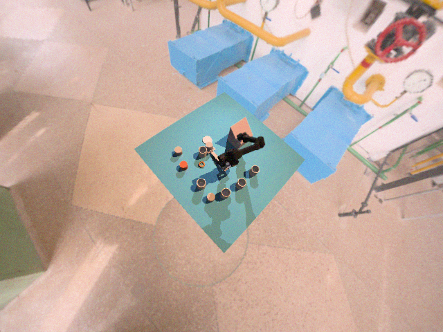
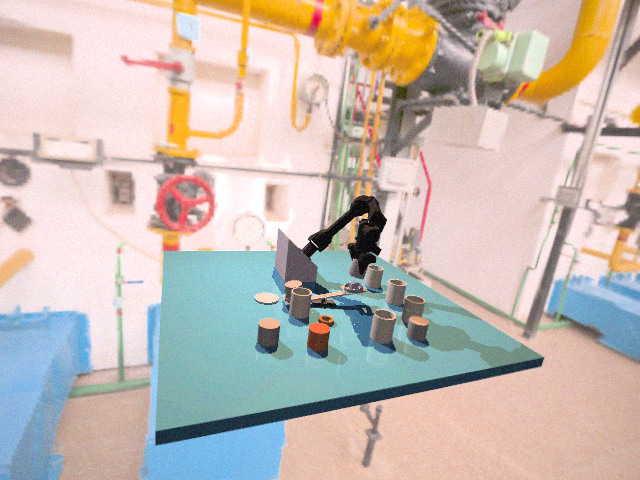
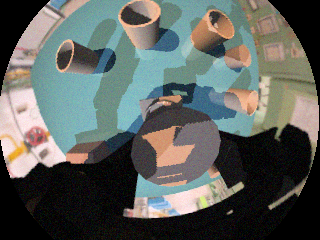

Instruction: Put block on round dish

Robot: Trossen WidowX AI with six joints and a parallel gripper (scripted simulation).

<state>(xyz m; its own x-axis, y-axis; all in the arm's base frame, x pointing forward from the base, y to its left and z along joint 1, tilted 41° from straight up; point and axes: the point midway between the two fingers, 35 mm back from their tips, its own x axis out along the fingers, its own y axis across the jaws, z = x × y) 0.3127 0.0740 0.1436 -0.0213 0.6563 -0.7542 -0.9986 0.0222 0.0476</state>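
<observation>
My gripper [image 2: 362,262] [image 3: 170,132] is shut on a grey cup [image 2: 356,268] [image 3: 176,150] and holds it a little above one end of the balance [image 1: 214,154] [image 2: 329,296]. On that end shows a small grey-blue shape [image 2: 354,285]; I cannot tell whether it is the block or shadow. The beam slopes up towards this end in the exterior view. The other cup [image 1: 209,144] [image 2: 293,288] stands on the opposite, lower end. The pale round dish [image 1: 207,140] [image 2: 266,298] lies beyond it, with no cup above it.
A tall open cup [image 1: 202,151] [image 2: 300,303] stands close to the standing cup. An upright panel [image 1: 240,127] [image 2: 294,260] is near the arm's base. An orange ring [image 1: 201,162] [image 2: 325,319], an orange cylinder [image 1: 183,164] [image 2: 318,336] and several other cups and cylinders stand around.
</observation>
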